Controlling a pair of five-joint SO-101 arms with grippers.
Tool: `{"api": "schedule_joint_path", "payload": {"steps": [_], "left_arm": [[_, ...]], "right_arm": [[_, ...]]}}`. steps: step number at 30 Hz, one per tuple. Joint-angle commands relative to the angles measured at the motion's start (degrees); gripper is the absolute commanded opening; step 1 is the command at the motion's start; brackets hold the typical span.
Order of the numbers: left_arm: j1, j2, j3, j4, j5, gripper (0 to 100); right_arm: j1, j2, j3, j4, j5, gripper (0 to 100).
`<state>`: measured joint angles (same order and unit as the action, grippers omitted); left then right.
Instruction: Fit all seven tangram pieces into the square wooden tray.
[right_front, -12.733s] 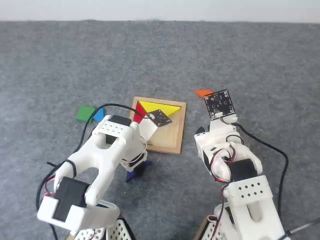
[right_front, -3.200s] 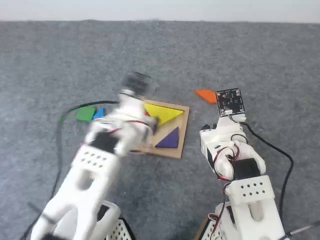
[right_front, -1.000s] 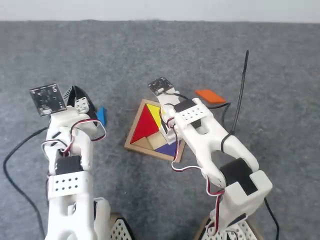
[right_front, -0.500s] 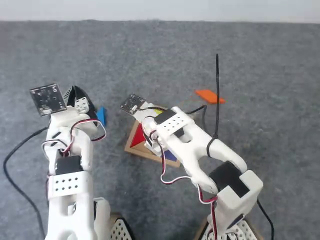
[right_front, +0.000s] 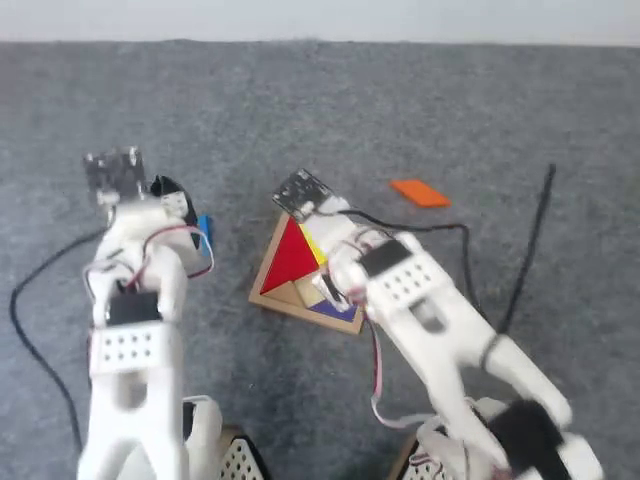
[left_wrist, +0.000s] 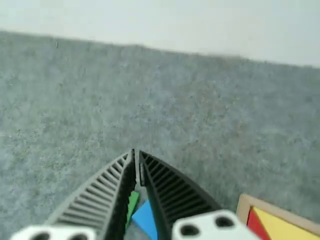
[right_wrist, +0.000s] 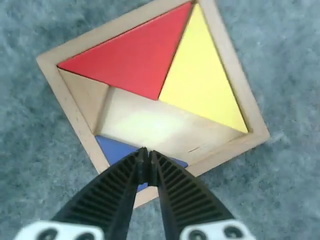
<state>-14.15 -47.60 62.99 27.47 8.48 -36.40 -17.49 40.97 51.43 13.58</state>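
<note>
Red triangle (right_wrist: 131, 62), yellow triangle (right_wrist: 202, 85), orange piece (right_front: 420, 192), tan tray (right_wrist: 69, 100), grey carpet (right_front: 500, 120)

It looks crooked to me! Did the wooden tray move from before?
Yes. The wooden tray has turned clockwise and slid slightly away from the orange piece.

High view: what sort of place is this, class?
Likely a robotics lab table: white robot arms, a grey felt-like table cover and a square wooden tray of coloured tangram pieces.
</note>
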Motion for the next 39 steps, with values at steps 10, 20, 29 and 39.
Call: {"api": "schedule_joint_path", "payload": {"steps": [10, 20, 29, 39], "left_arm": [[-1.14, 48.18, -42.07, 25.05, -5.19, 2], [-7.12, 64.26, -57.98, 38.59, -17.23, 13], [-7.38, 72.35, -62.99, 39.65, -29.01, 21], [-10.55, 83.25, -79.6, 48.18, -32.18, 21]], "right_arm": [[6.99, -11.3, 11.78, -12.26, -1.85, 1.6], [7.52, -11.38, 11.96, -12.09, -1.76, 1.6], [7.43, -11.3, 11.96, -12.18, -1.76, 1.6], [7.52, -11.3, 11.96, -12.18, -1.76, 1.6]]}}
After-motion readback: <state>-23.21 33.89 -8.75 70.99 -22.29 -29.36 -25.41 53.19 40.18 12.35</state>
